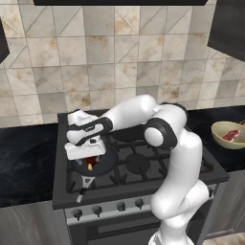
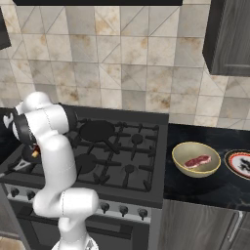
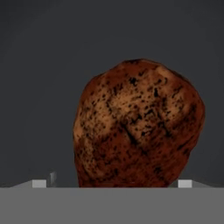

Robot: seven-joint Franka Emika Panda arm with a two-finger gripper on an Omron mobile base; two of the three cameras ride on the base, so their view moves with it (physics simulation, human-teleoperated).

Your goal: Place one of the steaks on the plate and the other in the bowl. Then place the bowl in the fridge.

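A dark reddish-brown steak (image 3: 138, 127) lies in a black frying pan (image 1: 108, 161) on the stove's front-left burner. My gripper (image 1: 89, 160) hangs low over it, open, with one fingertip (image 3: 39, 183) on either side of the meat and neither touching it. The pinkish-red steak (image 2: 197, 161) rests in the tan-yellow bowl (image 2: 181, 165) on the dark counter right of the stove; the same bowl (image 1: 221, 139) sits at the right edge of the left base view. Beside the bowl stands the plate (image 2: 233, 157) with its patterned rim, cut by the frame edge. The fridge is out of view.
A second black pan (image 2: 97, 130) sits on the back-middle burner, its handle pointing to the middle of the stove (image 2: 128, 168). A tiled wall rises behind. A dark wall cabinet (image 2: 229, 39) hangs above the bowl's counter. My own arm arches over the stove's left half.
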